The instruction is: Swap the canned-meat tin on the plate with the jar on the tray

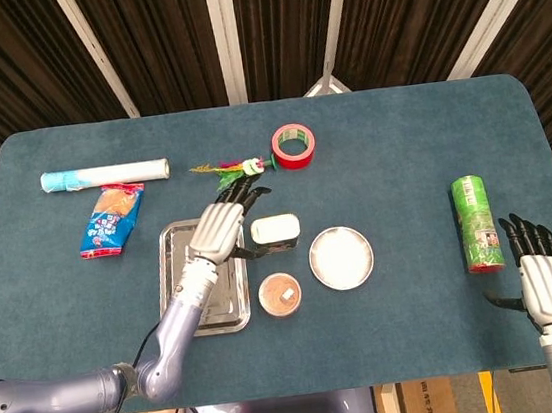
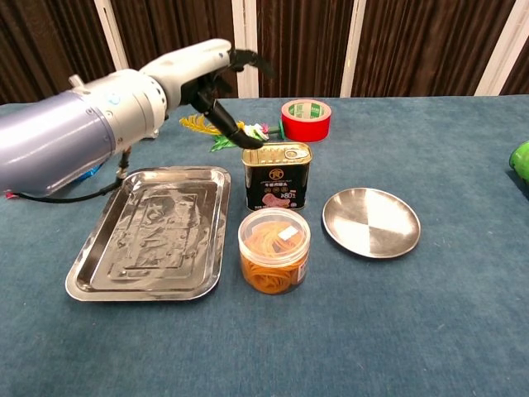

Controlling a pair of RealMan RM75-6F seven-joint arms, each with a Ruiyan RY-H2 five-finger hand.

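Two containers are being left on the table cloth between the tray (image 2: 149, 236) and the plate (image 2: 370, 222): the canned-meat tin (image 2: 277, 175) and, at its 6 o'clock, the jar (image 2: 274, 250). Nothing is being held by the left hand (image 2: 211, 70), fingers spread above the tray's far edge. The right hand (image 1: 548, 279) is hovering open-fingered near the green canister (image 1: 475, 222).

Teal worktop (image 2: 430, 331); silver tray (image 2: 149, 236) and plate (image 2: 370, 222); black tin (image 2: 277, 176); orange-filled jar (image 2: 274, 251); red tape (image 2: 306, 119); green can (image 1: 477, 223).
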